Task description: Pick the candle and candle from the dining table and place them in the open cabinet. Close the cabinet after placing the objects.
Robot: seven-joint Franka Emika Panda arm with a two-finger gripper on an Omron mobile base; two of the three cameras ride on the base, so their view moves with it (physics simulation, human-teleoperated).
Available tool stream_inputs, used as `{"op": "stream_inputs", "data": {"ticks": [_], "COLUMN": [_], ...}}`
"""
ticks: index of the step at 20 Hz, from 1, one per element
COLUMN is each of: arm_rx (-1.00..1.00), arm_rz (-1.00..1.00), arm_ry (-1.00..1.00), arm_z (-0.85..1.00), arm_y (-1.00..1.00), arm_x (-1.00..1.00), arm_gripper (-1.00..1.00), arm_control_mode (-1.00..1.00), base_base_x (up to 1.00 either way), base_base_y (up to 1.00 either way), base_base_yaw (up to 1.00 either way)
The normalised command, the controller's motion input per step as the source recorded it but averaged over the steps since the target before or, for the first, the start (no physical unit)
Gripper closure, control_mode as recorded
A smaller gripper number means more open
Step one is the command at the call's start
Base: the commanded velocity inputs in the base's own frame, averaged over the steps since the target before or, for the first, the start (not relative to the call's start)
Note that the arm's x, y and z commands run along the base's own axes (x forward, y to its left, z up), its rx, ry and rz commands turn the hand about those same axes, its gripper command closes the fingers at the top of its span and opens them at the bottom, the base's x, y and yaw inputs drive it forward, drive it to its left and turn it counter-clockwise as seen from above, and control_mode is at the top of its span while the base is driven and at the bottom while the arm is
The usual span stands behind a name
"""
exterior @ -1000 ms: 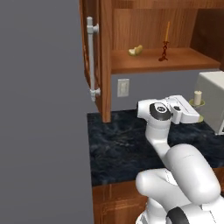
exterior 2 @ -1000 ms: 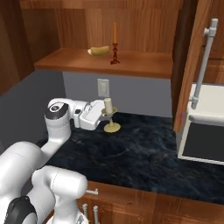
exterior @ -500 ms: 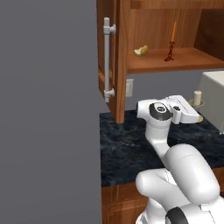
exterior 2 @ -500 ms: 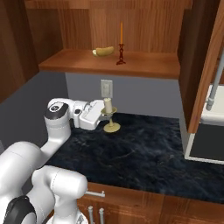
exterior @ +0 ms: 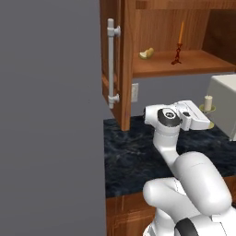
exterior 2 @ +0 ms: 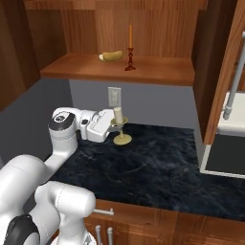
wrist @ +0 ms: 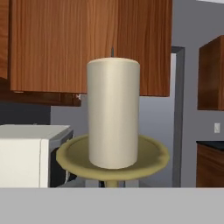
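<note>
candles are about half dealt with, by the look of it: the thin orange taper (exterior 2: 130,36) on its dark red holder already stands on the shelf of the open cabinet (exterior 2: 143,72), just beside a yellow banana-like fruit (exterior 2: 111,56). the stubby cream candle (exterior 2: 117,115) sits on a small olive dish stand (exterior 2: 122,139), and the gripper (exterior 2: 111,128) is shut narrow on that stand, holding it over the black stone counter (exterior 2: 158,167) below the shelf. left to do, i'd judge: lift it up onto the shelf beside the taper, let go, then swing the door with the long steel handle (exterior: 111,62) closed, and the other door too.
</note>
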Motion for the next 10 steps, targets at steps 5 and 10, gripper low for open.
{"op": "stream_inputs", "data": {"ticks": [5, 10], "arm_rx": [0.0, 0.0], "arm_rz": [0.0, 0.0], "arm_ry": [0.0, 0.0], "arm_z": [0.0, 0.0], "arm_y": [0.0, 0.0], "arm_x": [0.0, 0.0], "arm_gripper": [1.0, 1.0], "arm_control_mode": [1.0, 1.0], "base_base_x": [0.17, 0.17], "base_base_y": [-0.33, -0.35], "base_base_yaw": [-0.05, -0.02]}}
